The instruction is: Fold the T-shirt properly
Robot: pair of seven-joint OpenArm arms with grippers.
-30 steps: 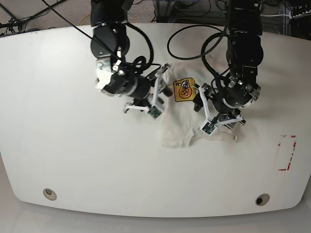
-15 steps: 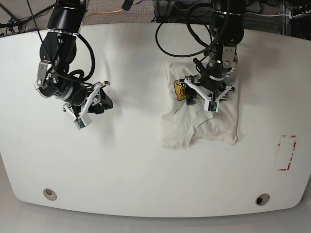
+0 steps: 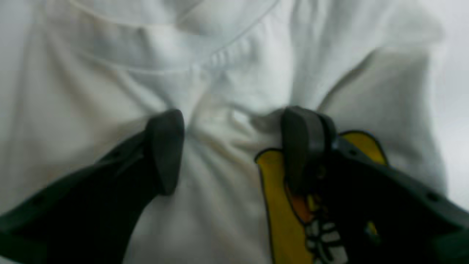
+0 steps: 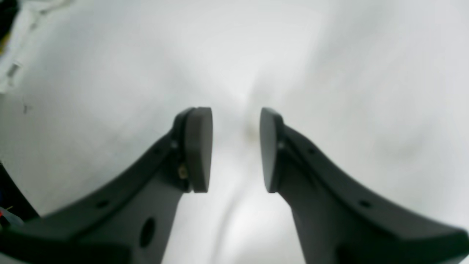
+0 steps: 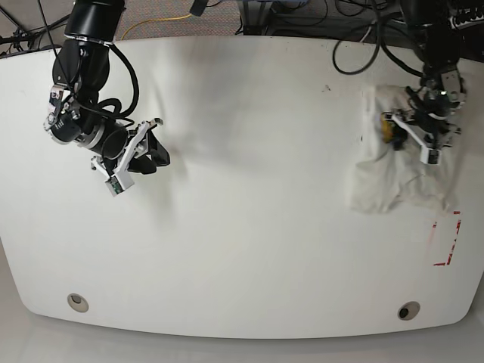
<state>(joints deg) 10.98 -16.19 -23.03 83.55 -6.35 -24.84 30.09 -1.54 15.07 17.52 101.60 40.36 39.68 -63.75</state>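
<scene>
Two grippers, two jobs: my left gripper [image 3: 234, 146] presses spread jaws into the folded T-shirt [image 3: 227, 73], its yellow badge [image 3: 278, 190] under one finger, pushing it along. My right gripper [image 4: 236, 146] hangs parted over bare counter [image 4: 329, 73], far off, holding nothing.

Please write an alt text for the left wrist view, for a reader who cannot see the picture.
Seen close and blurred, the left pincer stands open over the crumpled off-white T-shirt, its dark fingers pressing into the cloth. The right-hand finger partly covers the yellow badge.
</scene>
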